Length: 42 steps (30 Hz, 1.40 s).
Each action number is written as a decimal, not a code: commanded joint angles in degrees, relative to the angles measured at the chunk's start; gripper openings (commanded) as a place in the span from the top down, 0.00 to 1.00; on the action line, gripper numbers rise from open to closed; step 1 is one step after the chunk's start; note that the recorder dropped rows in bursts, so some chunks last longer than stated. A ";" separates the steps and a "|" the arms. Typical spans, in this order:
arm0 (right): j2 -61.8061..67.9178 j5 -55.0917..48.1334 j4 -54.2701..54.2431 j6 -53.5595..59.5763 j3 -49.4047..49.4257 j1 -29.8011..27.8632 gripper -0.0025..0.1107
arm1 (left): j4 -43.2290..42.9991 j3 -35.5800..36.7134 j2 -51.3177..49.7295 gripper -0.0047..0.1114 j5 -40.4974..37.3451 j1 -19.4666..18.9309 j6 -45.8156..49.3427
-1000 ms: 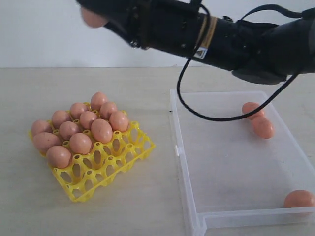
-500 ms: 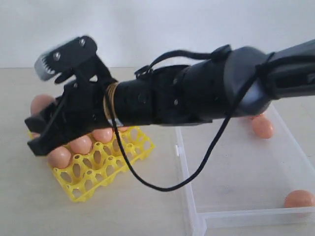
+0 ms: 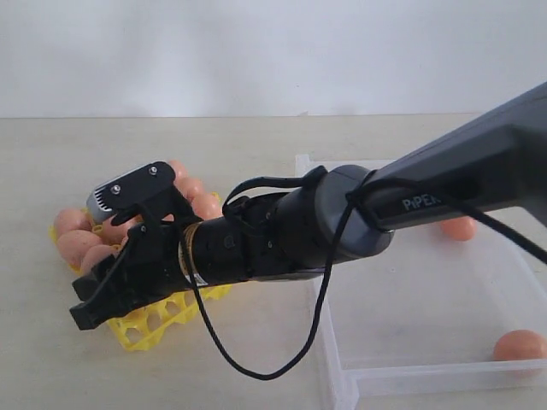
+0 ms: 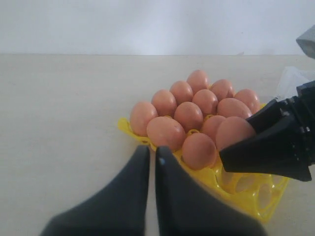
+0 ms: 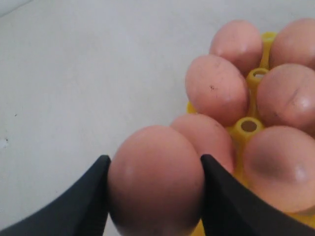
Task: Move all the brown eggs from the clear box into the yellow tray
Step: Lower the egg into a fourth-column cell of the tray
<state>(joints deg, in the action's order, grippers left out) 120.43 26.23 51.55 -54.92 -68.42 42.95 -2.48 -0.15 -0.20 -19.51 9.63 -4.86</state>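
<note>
**One egg (image 5: 155, 191) gripped at the yellow tray (image 3: 149, 329), two visible in the clear box (image 3: 410, 376)**

The counter (image 3: 51, 171) is pale beige and matte, and behind it there is a plain white wall (image 3: 256, 51). The brown eggs (image 4: 188, 116) are orange-brown and matte, some with faint dark specks. About a dozen sit close together in the cups of the tray, which is a bright lattice with round pegs. The right end effector (image 3: 102, 295) is grasping the one egg between its two black fingers. It holds the egg at the tray's edge, just beside the seated ones. In the exterior view the transparent box stands to the right of the tray, near it but apart. One egg (image 3: 519, 345) lies at its front corner, and another (image 3: 459, 228) is partly hidden behind the arm. The left end effector (image 4: 151, 162) is clenched, with its fingers pressed together and nothing between them. White letters "PiPER" (image 3: 423, 202) can be read on the right arm.
</note>
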 commanded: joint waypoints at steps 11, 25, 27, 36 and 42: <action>1.42 -0.41 -0.04 0.43 -0.29 0.03 0.98 | 0.16 0.15 0.20 0.92 0.17 0.26 -0.06; 1.42 -2.57 -0.04 3.05 -0.29 0.03 0.67 | 0.16 0.15 0.20 0.92 0.17 0.26 -0.06; 1.42 -2.57 -0.16 3.05 -0.29 0.03 0.59 | 0.16 0.15 0.20 0.92 0.17 0.26 -0.06; 1.42 -5.51 -0.28 2.82 -0.29 0.03 0.48 | 0.16 0.15 0.20 0.92 0.17 0.26 -0.06; 1.42 -5.51 -0.28 2.82 -0.29 0.03 0.48 | 0.16 0.15 0.20 0.92 0.17 0.26 -0.06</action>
<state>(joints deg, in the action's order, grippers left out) 121.76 22.88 51.51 -52.52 -68.83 43.04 -2.48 -0.15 -0.20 -19.51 9.63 -4.86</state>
